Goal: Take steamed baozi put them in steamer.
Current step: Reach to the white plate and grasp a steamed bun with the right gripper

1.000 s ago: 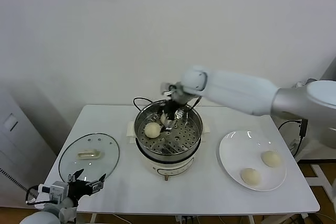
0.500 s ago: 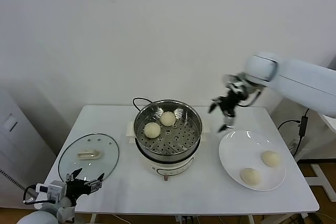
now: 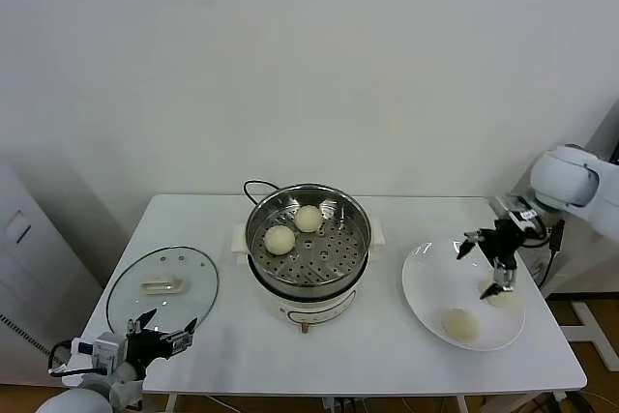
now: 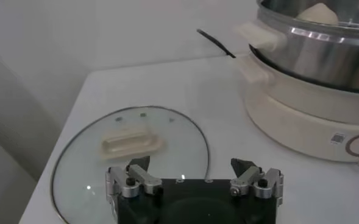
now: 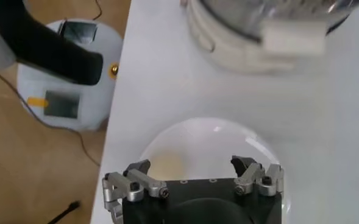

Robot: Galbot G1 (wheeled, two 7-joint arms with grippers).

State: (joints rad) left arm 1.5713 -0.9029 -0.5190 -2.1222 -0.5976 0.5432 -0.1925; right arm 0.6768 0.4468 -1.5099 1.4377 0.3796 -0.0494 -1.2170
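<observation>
Two steamed baozi [image 3: 293, 229] sit inside the steamer [image 3: 309, 250], on its perforated tray, toward the far left part of the pot; one lies at the far side [image 3: 309, 219] and the other just nearer and to the left [image 3: 280, 239], close together. The steamer stands at the middle of the white surface [image 3: 368, 355] on its white base. In the left wrist view the top of one bun [image 4: 318, 12] peeks over the steel rim [image 4: 325, 45].

On the right of the surface lies a flat white plate [image 3: 426, 282] carrying two more buns: one at its near edge [image 3: 461, 324] and one at its right side [image 3: 504, 296], partly covered by the right tool [image 3: 487, 263]. That tool hangs over the plate with its fingers spread apart, released and holding nothing, still high above the right bun. The right wrist view shows the same spread fingers [image 5: 133, 176] above the plate [image 5: 203, 146], with a bun [image 5: 167, 164] below.

The left tool [image 3: 158, 327] is parked at the near left corner, low beside the surface edge, its fingers released. Just beyond it, the round glass lid [image 3: 162, 288] lies flat on the surface, left of the steamer and apart from it.
</observation>
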